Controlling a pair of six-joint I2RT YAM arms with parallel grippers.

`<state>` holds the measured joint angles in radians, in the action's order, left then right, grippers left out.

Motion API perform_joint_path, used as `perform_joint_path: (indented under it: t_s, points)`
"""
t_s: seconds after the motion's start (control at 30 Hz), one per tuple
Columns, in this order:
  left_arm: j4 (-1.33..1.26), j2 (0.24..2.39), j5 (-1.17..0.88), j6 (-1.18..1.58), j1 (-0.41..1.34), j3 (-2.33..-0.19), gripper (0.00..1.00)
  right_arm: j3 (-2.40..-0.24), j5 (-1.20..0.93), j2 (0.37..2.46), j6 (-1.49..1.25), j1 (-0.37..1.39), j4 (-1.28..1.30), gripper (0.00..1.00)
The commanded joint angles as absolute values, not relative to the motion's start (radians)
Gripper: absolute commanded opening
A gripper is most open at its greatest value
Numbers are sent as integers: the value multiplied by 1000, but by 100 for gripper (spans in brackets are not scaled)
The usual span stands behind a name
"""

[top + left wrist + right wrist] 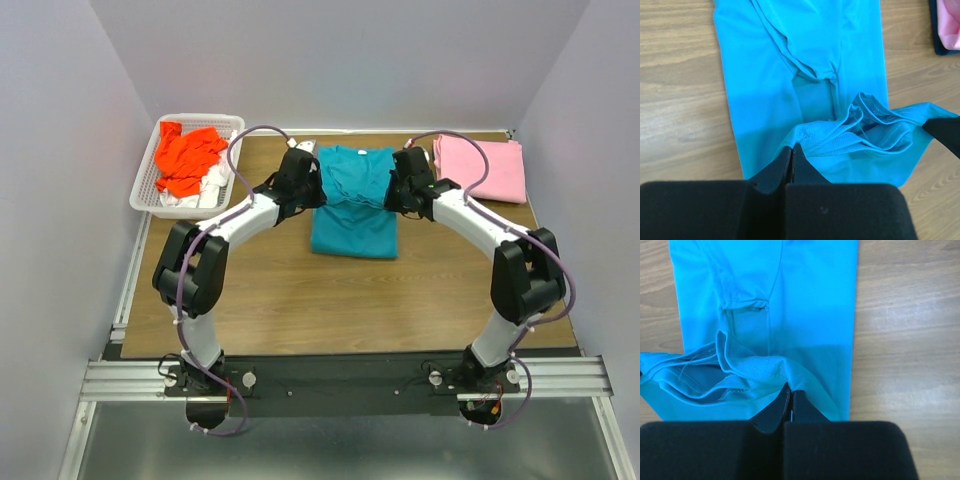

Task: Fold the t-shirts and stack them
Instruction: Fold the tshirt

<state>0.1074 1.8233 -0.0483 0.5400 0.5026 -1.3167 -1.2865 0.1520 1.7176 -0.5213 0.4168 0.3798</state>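
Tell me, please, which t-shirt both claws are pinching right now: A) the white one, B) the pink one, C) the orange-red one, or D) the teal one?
D: the wrist views show the left claw and the right claw each shut on a bunched edge of the teal t-shirt.

Soft, even overhead light fills all three views, bright and without glare. Just ahead of the black fingers [781,172], a darker shadow band crosses the smooth teal-turquoise cloth t-shirt [765,100]. The brown wood-grain surface [680,75] beside them looks sharp.
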Motion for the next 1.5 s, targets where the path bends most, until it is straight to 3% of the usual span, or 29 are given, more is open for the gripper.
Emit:
perform_joint_path:
  t_s: [0.0,0.53,0.6,0.67,0.7,0.73,0.83,0.9,0.93,0.97,1.23,1.47]
  points:
    - [107,1881,-86,492,483,-1367,0,-1348,117,1785,-514,393,359,1]
    - [143,2068,-146,466,430,-1509,0,-1465,87,1986,-511,347,354,3]
    - [143,2083,-146,472,425,-1517,5,-1486,90,2005,-514,344,354,7]
    - [144,2089,-149,469,423,-1531,16,-1502,100,2026,-515,341,356,13]
    - [146,2092,-150,468,423,-1534,36,-1515,100,2031,-514,338,356,19]
    - [150,2091,-150,468,423,-1545,45,-1520,103,2034,-515,336,356,37]
    - [153,2063,-146,466,423,-1554,98,-1534,98,2014,-506,336,356,71]
    - [155,2014,-137,465,423,-1548,98,-1526,86,1970,-502,336,356,74]
    - [147,1994,-124,469,423,-1528,98,-1510,56,1951,-499,336,354,95]
    - [143,1973,-118,469,423,-1511,98,-1496,37,1931,-494,336,354,100]
    - [26,1605,-46,538,428,-1139,98,-1325,-240,1783,-420,412,287,100]
    - [-40,1237,46,577,430,-844,98,-1391,-422,1902,-347,498,242,100]
